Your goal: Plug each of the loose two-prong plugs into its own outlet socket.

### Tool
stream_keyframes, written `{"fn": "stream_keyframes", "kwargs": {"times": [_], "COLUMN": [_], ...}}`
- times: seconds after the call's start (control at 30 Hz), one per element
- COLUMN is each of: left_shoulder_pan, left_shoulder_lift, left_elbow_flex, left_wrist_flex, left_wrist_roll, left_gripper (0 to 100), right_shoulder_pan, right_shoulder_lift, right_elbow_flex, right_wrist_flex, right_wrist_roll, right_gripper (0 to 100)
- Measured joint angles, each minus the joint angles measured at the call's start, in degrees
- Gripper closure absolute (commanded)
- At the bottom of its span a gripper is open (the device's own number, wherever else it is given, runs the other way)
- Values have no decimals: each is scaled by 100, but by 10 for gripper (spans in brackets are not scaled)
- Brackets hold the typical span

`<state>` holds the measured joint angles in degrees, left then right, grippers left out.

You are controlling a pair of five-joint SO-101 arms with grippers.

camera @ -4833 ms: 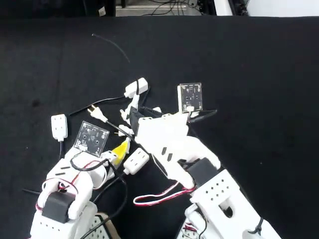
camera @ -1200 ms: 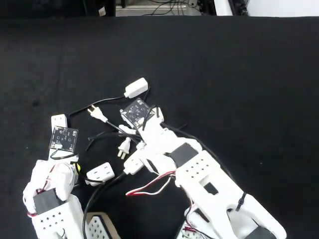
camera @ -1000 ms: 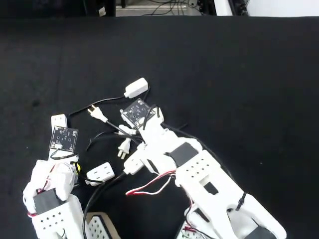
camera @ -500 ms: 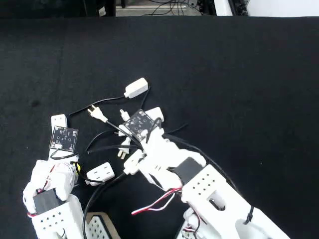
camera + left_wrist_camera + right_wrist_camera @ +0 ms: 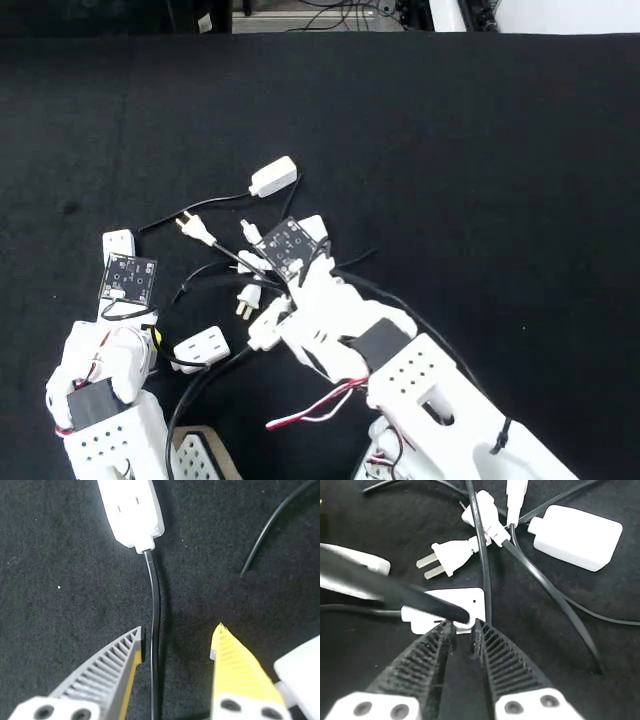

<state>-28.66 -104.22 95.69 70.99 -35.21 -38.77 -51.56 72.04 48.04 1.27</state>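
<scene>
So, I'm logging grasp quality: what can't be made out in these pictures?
Right wrist view: whether the right claw grips the white socket block; a blurred black cable crosses it.
Left wrist view: a white piece, cut off at the edge, unidentifiable.

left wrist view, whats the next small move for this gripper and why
Probably ease the left gripper forward along the black cord toward the white socket block. Its fingers are open and straddle the cord without gripping it, and the block lies just ahead with its slots showing, so it could be held steady there for a plug.
</scene>
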Motion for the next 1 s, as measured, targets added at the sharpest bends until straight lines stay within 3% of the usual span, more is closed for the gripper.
{"fn": "stream_keyframes", "kwargs": {"times": [0.43, 0.57, 1.0], "left_shoulder_pan": [0, 0, 0], "left_shoulder_lift": [0, 0, 0], "left_elbow_flex": [0, 0, 0], "left_wrist_flex": [0, 0, 0], "left_wrist_roll": [0, 0, 0], "left_gripper": [776, 776, 776], "right_shoulder_pan": [211, -97, -290], "right_shoulder_lift": [44, 53, 1916], "right_elbow_flex": [9, 9, -422], "right_wrist_flex": [237, 237, -387], "right_wrist_roll": [0, 0, 132], "right_gripper": [987, 987, 982]}}
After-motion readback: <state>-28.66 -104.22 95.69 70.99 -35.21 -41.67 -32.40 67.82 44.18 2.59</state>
